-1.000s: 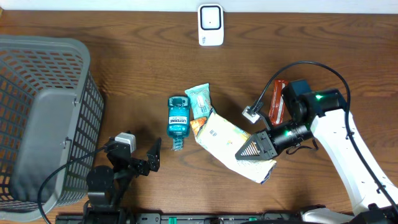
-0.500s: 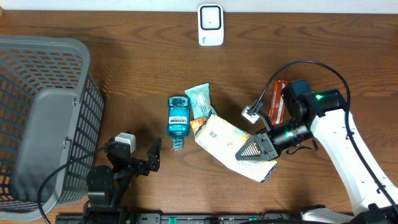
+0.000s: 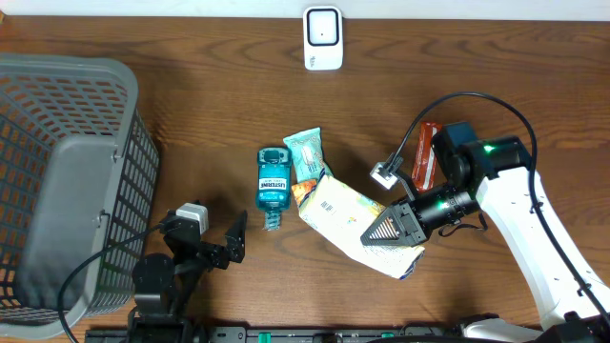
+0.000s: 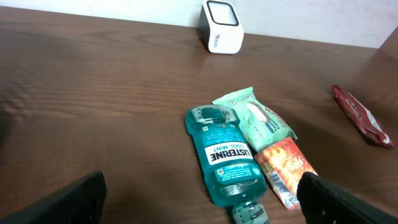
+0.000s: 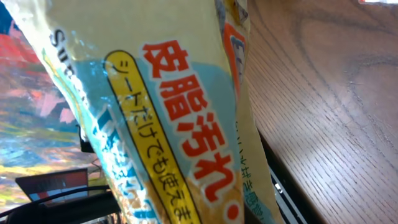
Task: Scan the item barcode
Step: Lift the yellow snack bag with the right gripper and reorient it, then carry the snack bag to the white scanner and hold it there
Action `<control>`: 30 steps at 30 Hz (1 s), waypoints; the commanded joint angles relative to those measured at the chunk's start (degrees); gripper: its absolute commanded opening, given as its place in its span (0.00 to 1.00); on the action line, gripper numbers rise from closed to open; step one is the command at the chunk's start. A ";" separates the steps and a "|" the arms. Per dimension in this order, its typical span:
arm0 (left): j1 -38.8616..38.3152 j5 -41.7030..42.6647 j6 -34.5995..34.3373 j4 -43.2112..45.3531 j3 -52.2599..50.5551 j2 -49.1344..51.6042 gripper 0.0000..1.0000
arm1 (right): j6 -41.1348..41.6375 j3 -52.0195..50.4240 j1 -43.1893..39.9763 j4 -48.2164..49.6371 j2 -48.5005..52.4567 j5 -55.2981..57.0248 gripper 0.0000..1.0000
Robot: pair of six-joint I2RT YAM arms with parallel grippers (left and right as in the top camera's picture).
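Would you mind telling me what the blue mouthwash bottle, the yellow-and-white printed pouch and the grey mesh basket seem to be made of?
The blue mouthwash bottle: likely clear glossy plastic; tinted liquid shows through. The yellow-and-white printed pouch: thin glossy plastic film, creased with glare. The grey mesh basket: apparently matte moulded plastic, judging by its thick rim.

- Over the last second the overhead pictures show no movement: the right claw (image 3: 381, 232) is clamped on the pouch (image 3: 348, 211) at the same spot, and the pouch's outline on the desk (image 3: 191, 124) is unaltered.
- The left claw (image 3: 210, 232) shows no shift either, and its jaws are spread just as wide.
- The mouthwash bottle (image 3: 273, 181) and the packets beside it show no displacement.
- The wrist views have no earlier picture to compare.
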 commanded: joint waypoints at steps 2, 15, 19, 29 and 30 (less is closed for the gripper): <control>0.17 0.72 0.09 -1.60 -0.83 0.07 0.98 | -1.44 1.07 -0.35 0.07 -1.01 -2.03 0.01; 0.17 0.72 0.09 -1.60 -0.83 0.07 0.98 | -1.16 1.07 -0.35 6.16 -1.01 -2.03 0.01; 0.17 0.72 0.09 -1.60 -0.83 0.07 0.98 | 0.92 1.07 -0.35 9.42 -1.01 -1.49 0.01; 0.17 0.72 0.09 -1.60 -0.83 0.07 0.98 | 10.45 1.07 -0.35 19.54 -1.01 4.83 0.01; 0.17 0.72 0.09 -1.60 -0.83 0.07 0.98 | 10.47 1.07 -0.35 20.00 -1.01 4.83 0.01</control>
